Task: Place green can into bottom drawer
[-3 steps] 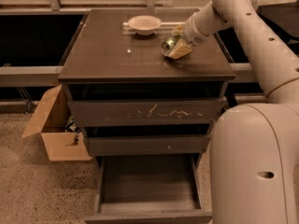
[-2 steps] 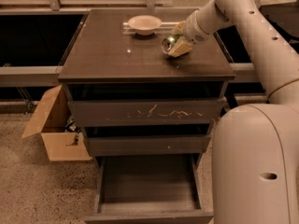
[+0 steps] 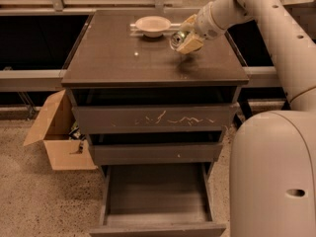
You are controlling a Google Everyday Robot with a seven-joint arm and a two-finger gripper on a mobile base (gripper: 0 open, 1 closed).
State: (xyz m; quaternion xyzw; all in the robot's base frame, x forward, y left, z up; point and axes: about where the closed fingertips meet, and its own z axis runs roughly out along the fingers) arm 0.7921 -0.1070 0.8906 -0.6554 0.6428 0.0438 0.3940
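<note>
Clenching the small green-and-silver metal drink can in the cream two-finger gripper, with the shiny silver end poking out to the left of the jaws. Hanging just above the dark brown cabinet top, judging by the shadow directly below the jaws. Sharing that top with a white shallow bowl, close to the left of the jaws and slightly beyond them, not touching the can.

Probably carrying now, with the placing not yet done. Aiming for the open bottom drawer, dark grey-brown with a flat grey floor, far below the jaws and nearer the camera.

Doing this well likely means:
- Rising a little more before sweeping, and steering away from the bowl.
- Coming forward past the front edge of the top before descending.
- Staying well out from the scratched drawer front and the narrower middle drawer while lowering, both lying between the jaws and the goal.
- Holding the clamp firm on a smooth, sideways-lying can.
- Letting go only when low over the drawer floor, guarding against rolling or bouncing.
</note>
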